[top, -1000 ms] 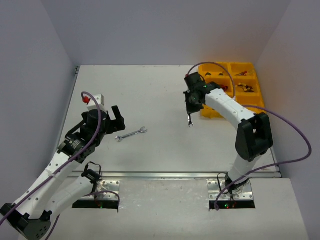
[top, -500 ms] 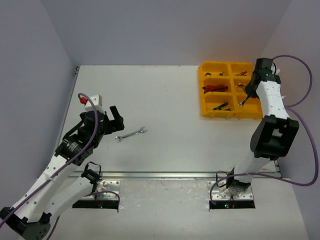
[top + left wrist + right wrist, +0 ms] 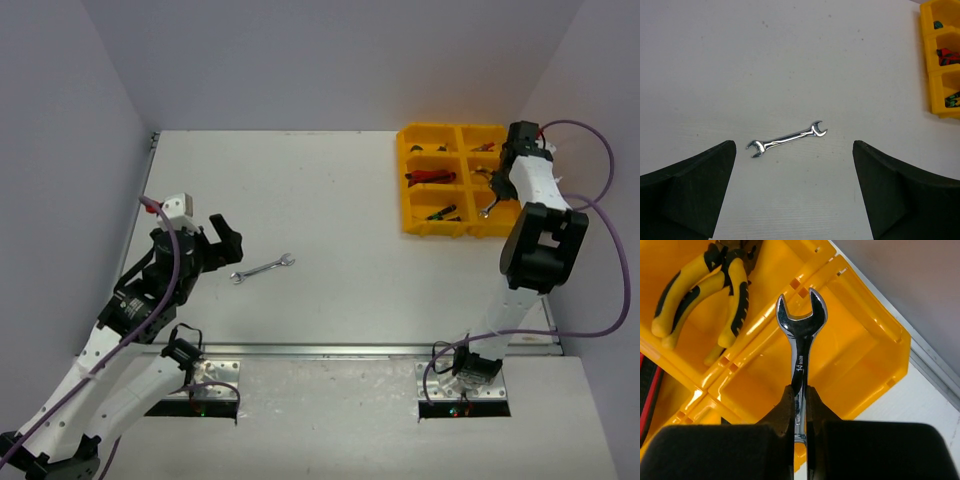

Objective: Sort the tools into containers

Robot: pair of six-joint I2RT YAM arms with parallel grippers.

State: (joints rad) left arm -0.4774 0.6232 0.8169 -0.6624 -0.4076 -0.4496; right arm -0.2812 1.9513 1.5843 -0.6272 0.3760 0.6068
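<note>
My right gripper (image 3: 799,390) is pinched tight on the shank of a silver wrench (image 3: 800,335). Its open end points to the top of the wrist frame, over the corner compartment of the yellow tray (image 3: 865,370). In the top view that is the right column, lowest row, at the right of the frame. I cannot tell whether the wrench touches the tray floor. The yellow-handled pliers (image 3: 715,285) lie in the neighbouring compartment, upper left of the wrist frame. My left gripper (image 3: 792,146) hovers over the table (image 3: 790,60) with fingers spread wide. The second wrench (image 3: 787,137) lies flat at frame centre between them, well apart from the tray at the upper right edge.
</note>
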